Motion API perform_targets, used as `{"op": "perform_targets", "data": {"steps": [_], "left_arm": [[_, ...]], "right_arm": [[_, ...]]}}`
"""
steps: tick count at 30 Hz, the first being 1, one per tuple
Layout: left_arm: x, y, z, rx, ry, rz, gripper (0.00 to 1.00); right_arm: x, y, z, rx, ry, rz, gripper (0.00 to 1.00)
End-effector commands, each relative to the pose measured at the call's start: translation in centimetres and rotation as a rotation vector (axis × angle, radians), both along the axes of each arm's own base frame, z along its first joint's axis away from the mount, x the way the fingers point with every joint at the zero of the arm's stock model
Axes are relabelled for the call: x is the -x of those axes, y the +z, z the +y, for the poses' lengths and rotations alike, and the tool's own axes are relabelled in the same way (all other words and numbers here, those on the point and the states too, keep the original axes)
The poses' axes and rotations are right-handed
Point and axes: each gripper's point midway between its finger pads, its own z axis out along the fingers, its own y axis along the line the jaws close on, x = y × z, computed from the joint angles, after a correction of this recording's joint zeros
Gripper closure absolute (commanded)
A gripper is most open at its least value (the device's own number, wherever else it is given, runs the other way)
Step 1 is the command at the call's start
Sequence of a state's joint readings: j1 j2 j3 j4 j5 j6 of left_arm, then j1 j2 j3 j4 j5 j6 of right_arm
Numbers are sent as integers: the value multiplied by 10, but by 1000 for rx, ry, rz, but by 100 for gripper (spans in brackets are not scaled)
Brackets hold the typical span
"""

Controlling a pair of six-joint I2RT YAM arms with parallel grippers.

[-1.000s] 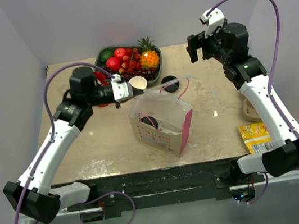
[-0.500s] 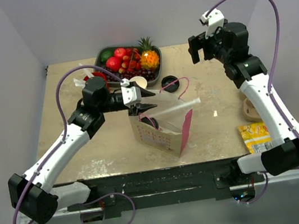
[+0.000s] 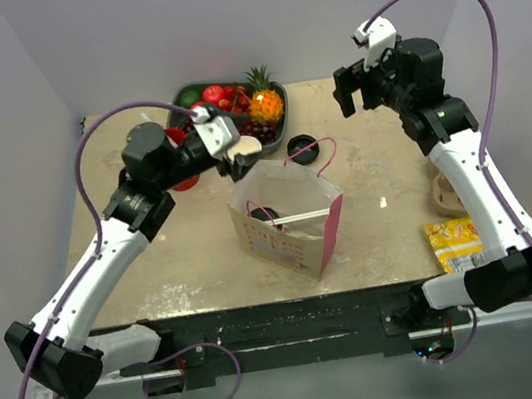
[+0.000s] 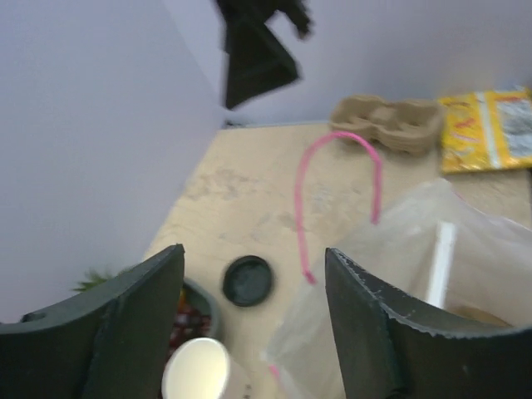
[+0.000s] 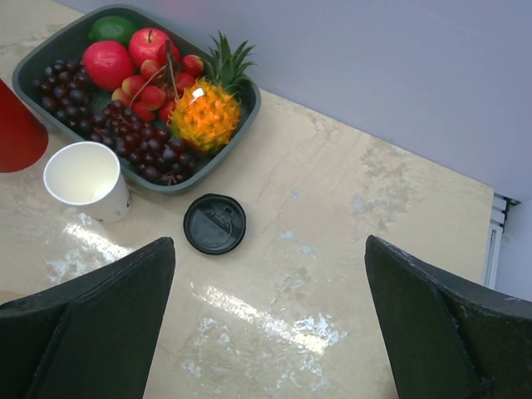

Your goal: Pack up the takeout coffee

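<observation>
Hovering just beyond the far rim of the paper bag (image 3: 278, 245), the left gripper (image 3: 233, 160) is standing partly open and empty. The coffee cup (image 3: 267, 217) is sitting inside the bag, black lid up, nearer this arm. The right gripper (image 3: 353, 97) is hanging wide open, empty, well apart.

On my beige bench (image 3: 381, 156) a paper bag (image 3: 286, 227) stands mid-way. At the far edge I see a fruit tray (image 5: 50, 48), with a lidless white cup (image 5: 83, 179), a loose black lid (image 5: 214, 223) and a red cup (image 5: 15, 133) near it. A cardboard cup carrier (image 3: 441, 194) and a yellow packet (image 3: 453, 243) lie at the right.
</observation>
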State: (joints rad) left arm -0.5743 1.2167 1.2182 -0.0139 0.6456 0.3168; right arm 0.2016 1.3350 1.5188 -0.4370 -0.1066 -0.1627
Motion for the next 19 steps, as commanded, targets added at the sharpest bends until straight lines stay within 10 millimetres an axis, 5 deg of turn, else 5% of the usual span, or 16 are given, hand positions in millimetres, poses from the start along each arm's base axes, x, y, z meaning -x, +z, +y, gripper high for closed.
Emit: {"op": "perform_targets", "data": {"steps": [1,3,5,10,16,19], "left_arm": [[-53,85,66,185,390,-87,21],[-75,90,93,211,508,-40,18],[-101,97,141,238,687,-19,16],[-129,96,242,326,985,54,11],[-140,105,313,476,1181,118,10],[-139,117,325,514,1220,78,10]], "right_arm": [[12,50,2,-39,22,-101,1],[10,61,-11,-69,-74,-127,1],[8,72,-17,-106,-135,-131,1],[4,96,-45,-130,-306,-170,1],[3,129,-46,-169,-315,-253,1],[2,149,-46,-185,-312,-294,1]]}}
